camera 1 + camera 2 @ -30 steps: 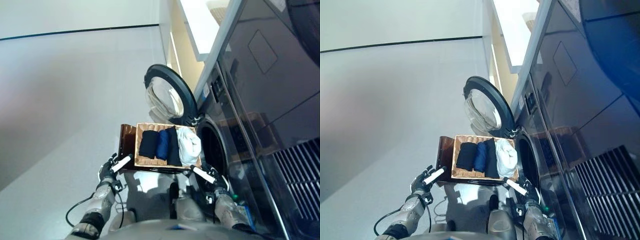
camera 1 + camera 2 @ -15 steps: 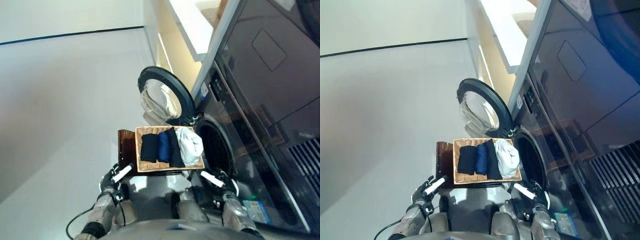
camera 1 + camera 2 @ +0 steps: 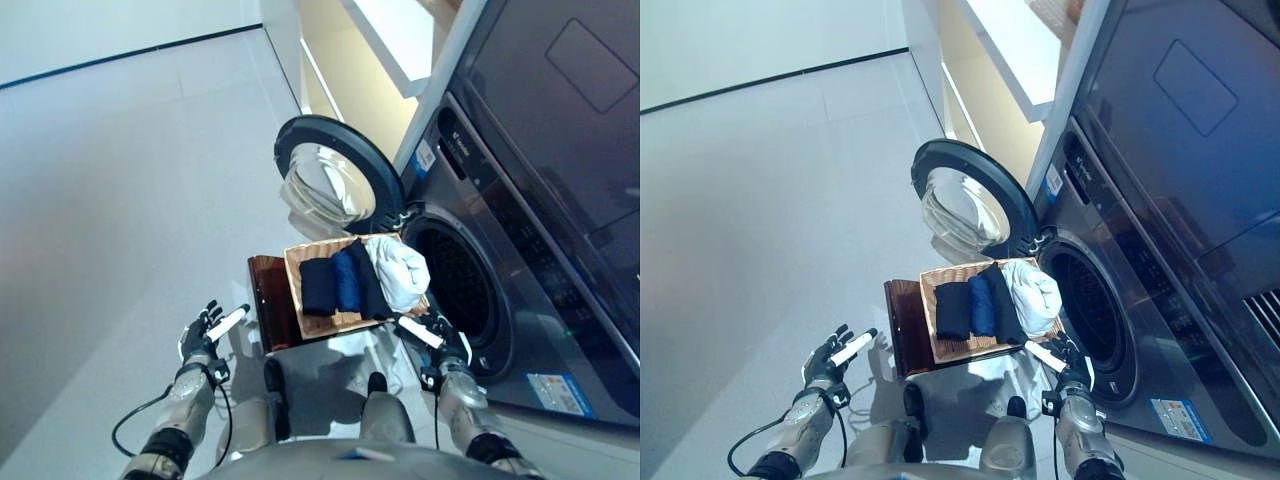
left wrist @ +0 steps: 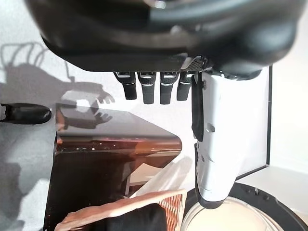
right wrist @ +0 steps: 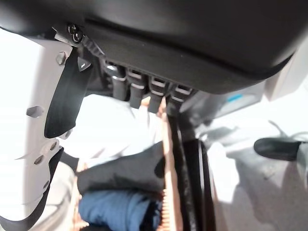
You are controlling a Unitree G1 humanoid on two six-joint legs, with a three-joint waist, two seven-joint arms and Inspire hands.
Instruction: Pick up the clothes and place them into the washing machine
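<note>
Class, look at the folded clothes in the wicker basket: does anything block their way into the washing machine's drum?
Nothing visible does. The door is swung open to the far side, the drum opening is clear, and the basket of clothes sits right beside it.

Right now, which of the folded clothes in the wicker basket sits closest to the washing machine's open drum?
The white bundle, at the basket's end beside the drum opening. The black, blue and second black pieces lie farther from it.

Folded clothes [image 3: 355,283] lie side by side in a wicker basket [image 3: 312,325]: black, blue, black, then a white bundle [image 3: 400,276] nearest the washing machine [image 3: 520,240]. Machine door [image 3: 335,185] stands open just behind the basket.
</note>
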